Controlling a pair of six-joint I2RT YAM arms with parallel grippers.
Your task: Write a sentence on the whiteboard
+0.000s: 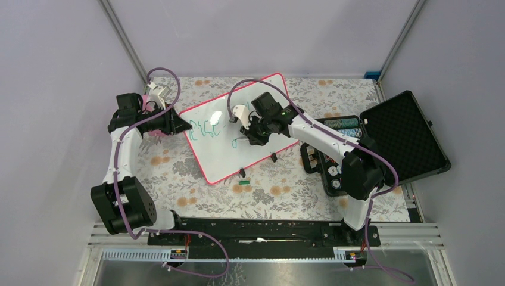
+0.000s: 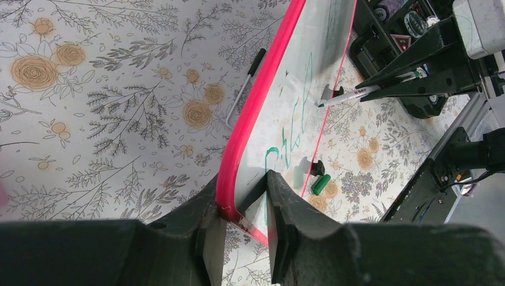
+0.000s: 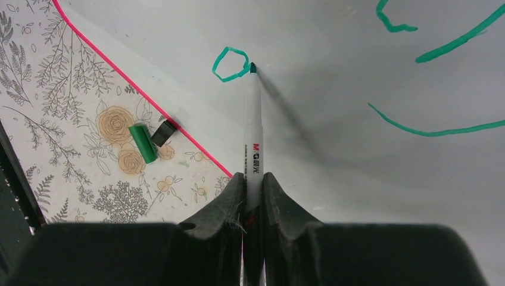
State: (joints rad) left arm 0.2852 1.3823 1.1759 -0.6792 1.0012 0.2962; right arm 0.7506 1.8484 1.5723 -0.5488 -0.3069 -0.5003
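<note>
The whiteboard (image 1: 256,95), white with a pink-red frame, lies slanted on the flowered table. My left gripper (image 1: 181,124) is shut on its left frame edge, jaws either side of the pink rim (image 2: 241,187). The sentence (image 1: 205,128) is green scrawl on the board's left half, also in the left wrist view (image 2: 283,152). My right gripper (image 1: 247,134) is shut on a white marker (image 3: 253,137), its green tip touching the board beside a small green loop (image 3: 231,64). The marker shows in the left wrist view (image 2: 351,94) too.
A green marker cap (image 1: 242,180) and a small black piece (image 1: 273,157) lie just off the board's near edge. An open black foam-lined case (image 1: 387,143) stands at the right. A thin bent metal tool with a black handle lies on the cloth beside the board's frame.
</note>
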